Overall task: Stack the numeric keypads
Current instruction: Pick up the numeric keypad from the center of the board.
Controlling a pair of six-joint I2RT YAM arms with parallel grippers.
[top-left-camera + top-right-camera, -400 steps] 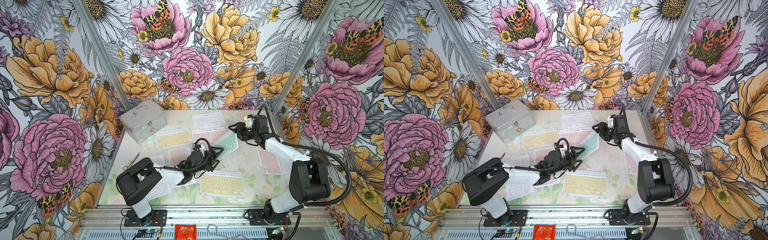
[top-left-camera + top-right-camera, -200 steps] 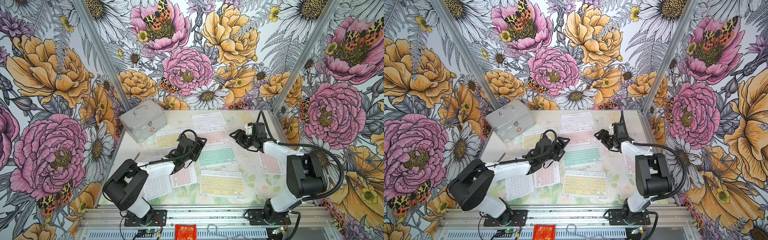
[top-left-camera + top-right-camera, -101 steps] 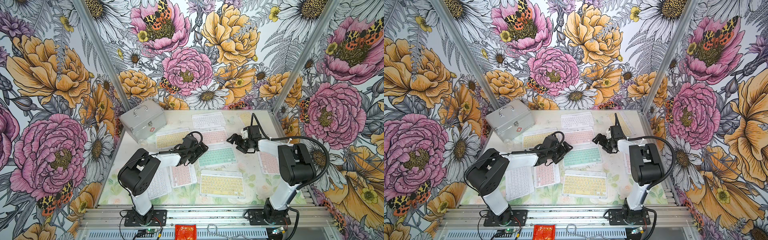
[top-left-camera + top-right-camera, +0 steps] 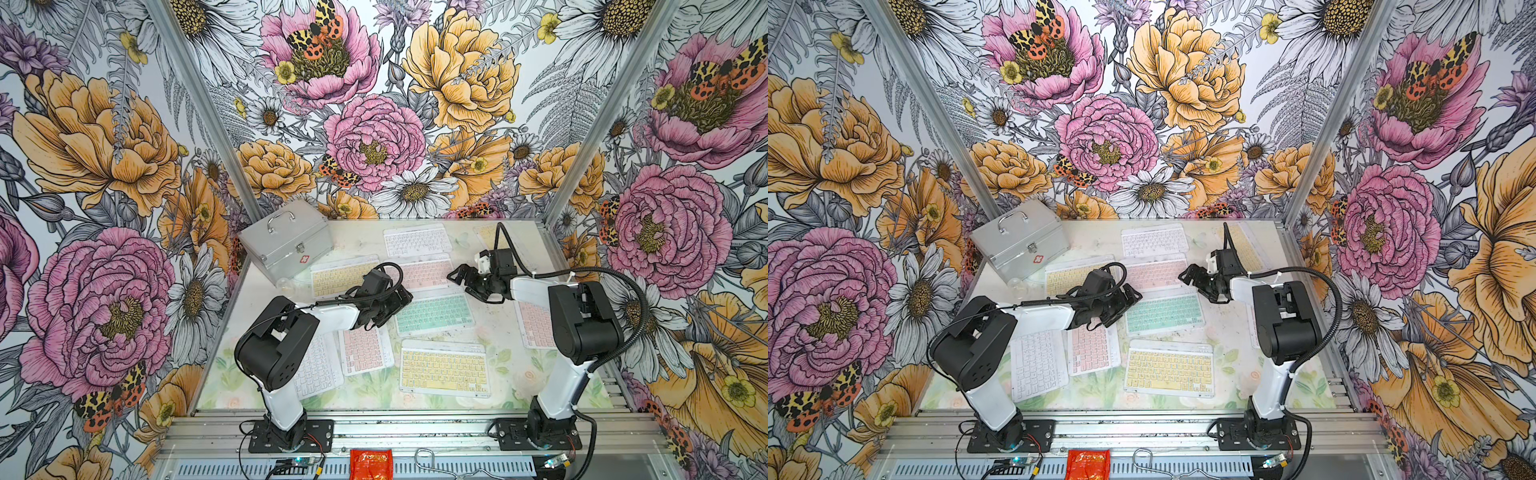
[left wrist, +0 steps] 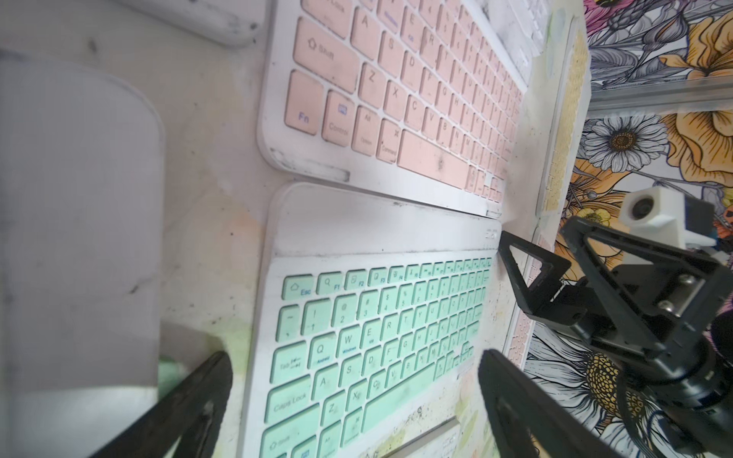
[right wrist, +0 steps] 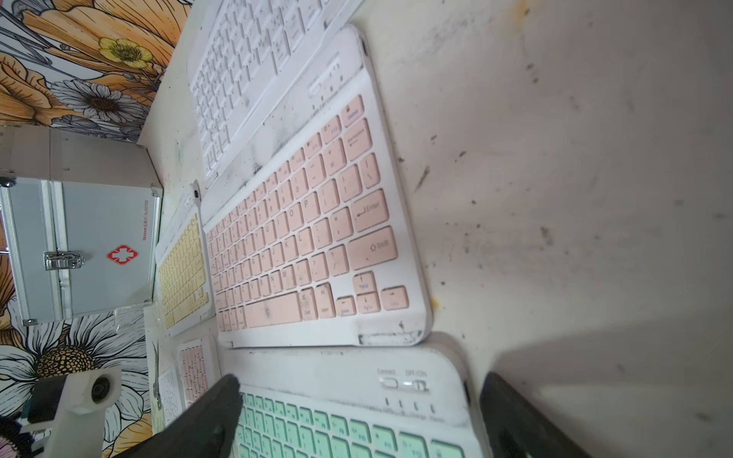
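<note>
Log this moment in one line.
left gripper: open | right gripper: open | mint keypad: lying flat, unheld | stack: none yet

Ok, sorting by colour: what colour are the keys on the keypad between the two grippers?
Mint green; the keypad shows best in the left wrist view.

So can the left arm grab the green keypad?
Probably yes: the left gripper is open right at one end of the mint green keypad, and nothing lies on it or between them.

Boxy silver metal case blocks the far-left corner; bare surface lies open right of the mint-green-keyed keypad.
</note>
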